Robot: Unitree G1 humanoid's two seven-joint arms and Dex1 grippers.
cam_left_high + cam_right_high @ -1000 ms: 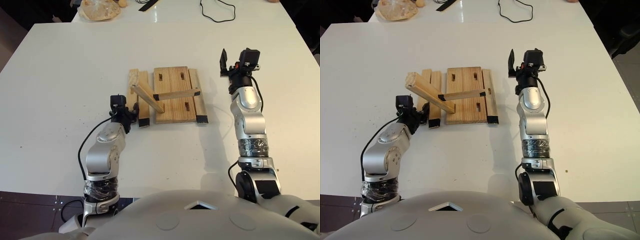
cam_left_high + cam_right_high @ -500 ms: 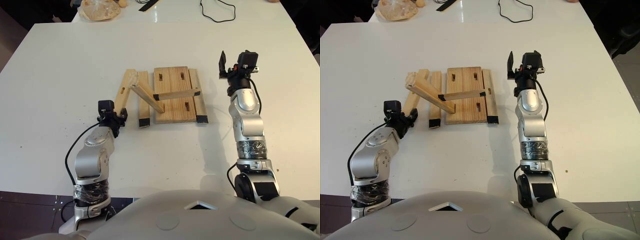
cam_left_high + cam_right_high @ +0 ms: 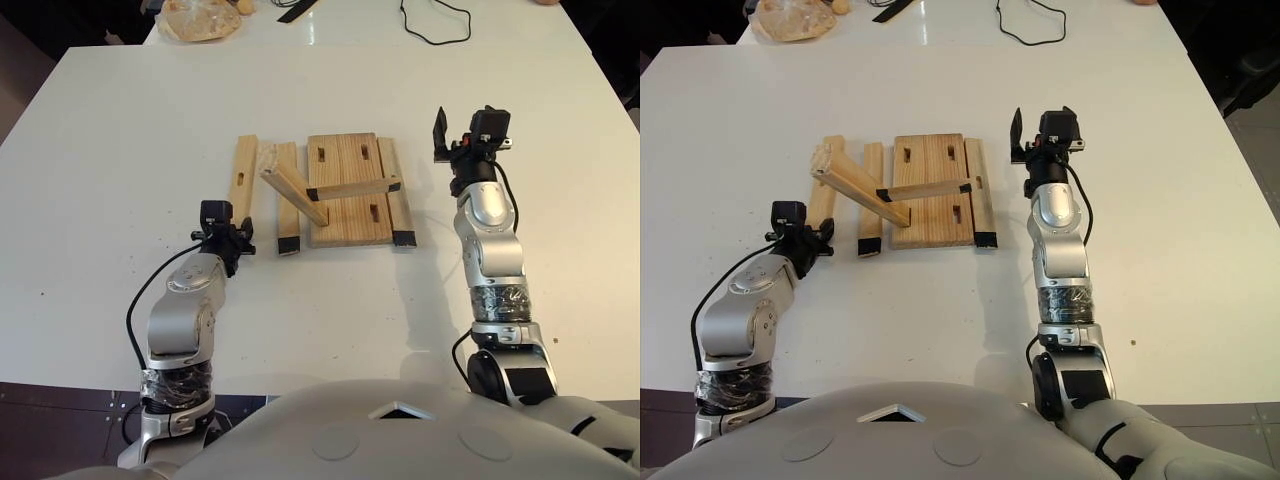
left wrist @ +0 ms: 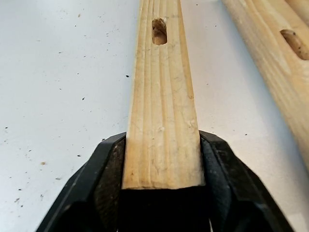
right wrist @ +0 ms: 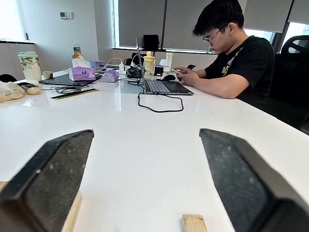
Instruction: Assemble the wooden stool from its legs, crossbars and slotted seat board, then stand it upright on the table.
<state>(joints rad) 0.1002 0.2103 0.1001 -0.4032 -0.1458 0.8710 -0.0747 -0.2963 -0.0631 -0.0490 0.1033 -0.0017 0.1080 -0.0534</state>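
We see the left pincer [image 3: 232,240] clamped on the near end of a leg [image 3: 241,172] lying flat left of the seat board [image 3: 345,215], pointing away; the right pincer [image 3: 453,138] gapes wide.

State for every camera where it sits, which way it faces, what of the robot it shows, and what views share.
Left eye: head, forward and down on the white table; both arms.
Right eye: beside it; same slotted wooden seat board.
Left wrist: along the pale wooden leg; left jaws shut on its end, as both eyes show.
Right wrist: level across the table; open right jaws; shares black cable with eyes.
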